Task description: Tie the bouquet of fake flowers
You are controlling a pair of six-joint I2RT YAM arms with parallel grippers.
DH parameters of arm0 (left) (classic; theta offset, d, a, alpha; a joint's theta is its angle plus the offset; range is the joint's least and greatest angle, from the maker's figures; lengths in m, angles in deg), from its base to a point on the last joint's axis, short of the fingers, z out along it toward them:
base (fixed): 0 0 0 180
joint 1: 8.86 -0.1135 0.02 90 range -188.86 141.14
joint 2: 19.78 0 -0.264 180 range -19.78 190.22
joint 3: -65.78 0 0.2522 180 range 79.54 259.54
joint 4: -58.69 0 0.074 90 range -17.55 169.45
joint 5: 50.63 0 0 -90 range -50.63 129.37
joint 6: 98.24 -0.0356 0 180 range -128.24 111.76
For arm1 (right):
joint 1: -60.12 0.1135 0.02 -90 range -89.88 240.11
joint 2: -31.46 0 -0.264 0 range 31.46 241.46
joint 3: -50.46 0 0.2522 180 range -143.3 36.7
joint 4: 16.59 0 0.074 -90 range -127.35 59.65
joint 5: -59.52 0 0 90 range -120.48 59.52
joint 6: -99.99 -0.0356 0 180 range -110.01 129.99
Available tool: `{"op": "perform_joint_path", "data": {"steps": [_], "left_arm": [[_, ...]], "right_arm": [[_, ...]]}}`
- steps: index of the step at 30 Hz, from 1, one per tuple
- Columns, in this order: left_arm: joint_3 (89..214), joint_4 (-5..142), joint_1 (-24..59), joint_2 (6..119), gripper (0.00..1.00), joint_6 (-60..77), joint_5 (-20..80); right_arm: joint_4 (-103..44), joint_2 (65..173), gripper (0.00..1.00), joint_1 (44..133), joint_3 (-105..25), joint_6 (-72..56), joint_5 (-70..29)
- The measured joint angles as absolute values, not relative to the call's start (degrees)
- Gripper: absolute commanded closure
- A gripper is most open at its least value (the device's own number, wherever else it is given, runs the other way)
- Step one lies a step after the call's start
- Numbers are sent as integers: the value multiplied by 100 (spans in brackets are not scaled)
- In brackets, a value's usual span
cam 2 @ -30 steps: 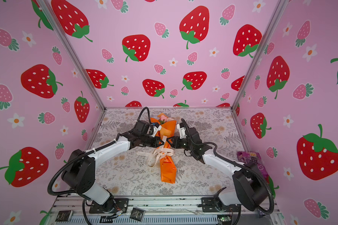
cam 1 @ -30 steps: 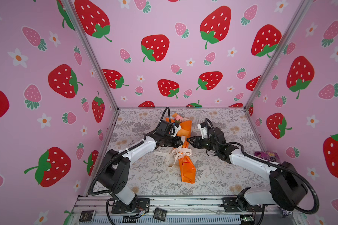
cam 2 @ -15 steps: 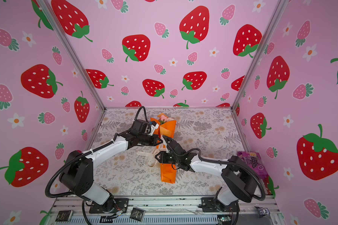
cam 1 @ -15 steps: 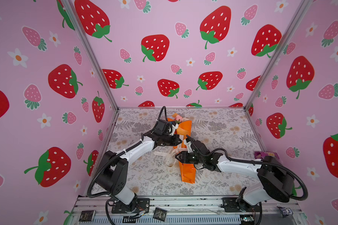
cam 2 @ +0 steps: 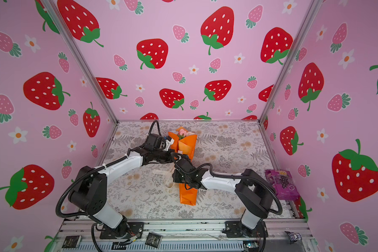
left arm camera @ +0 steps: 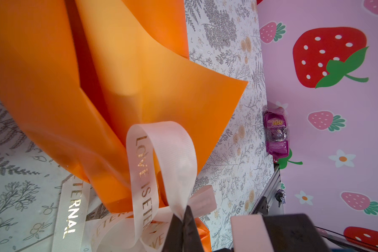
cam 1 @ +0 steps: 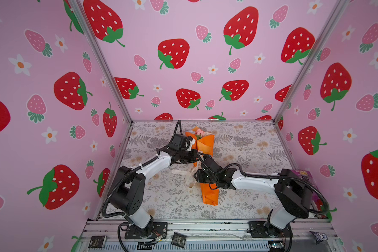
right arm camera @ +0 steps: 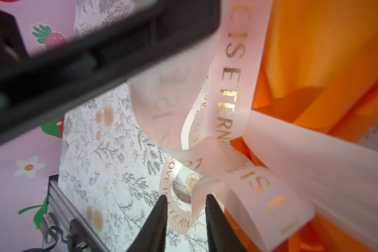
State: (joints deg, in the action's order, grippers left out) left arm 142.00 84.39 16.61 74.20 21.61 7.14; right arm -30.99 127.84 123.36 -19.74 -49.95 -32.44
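Both top views are bright and evenly lit by soft, diffuse light; only faint shadows lie on the table (cam 1: pixel 249 152). Wide-angle distortion bows the metal posts (cam 1: pixel 102 61) toward the upper corners. In the right wrist view the nearest ribbon (right arm camera: pixel 314 157) smears out of focus; the left wrist view is sharper, its orange paper cone (left arm camera: pixel 52 87) glowing

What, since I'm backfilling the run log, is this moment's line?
left gripper: shut on ribbon | right gripper: open, ribbon between jaws | bouquet: lying flat
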Motion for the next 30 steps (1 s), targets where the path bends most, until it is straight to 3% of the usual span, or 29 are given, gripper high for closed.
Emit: {"op": "perform_joint_path", "data": {"steps": [4,12,20,25,30], "left_arm": [[14198,8422,1600,7511,100,2248,638],[14183,8398,1519,7553,100,2312,518],[14097,8304,1454,7553,100,2355,421],[14095,8280,1434,7555,100,2375,410],[14095,8251,1432,7555,100,2393,373]], "right_arm": [[-3521,13072,64,12465,-2392,-4976,-3471],[-4378,13579,68,12629,-3100,-5006,-4086],[-4634,13791,82,12657,-3235,-5037,-4348],[-4671,13817,100,12675,-3251,-5035,-4416],[-4699,13787,100,12688,-3251,-5010,-4472]]}}
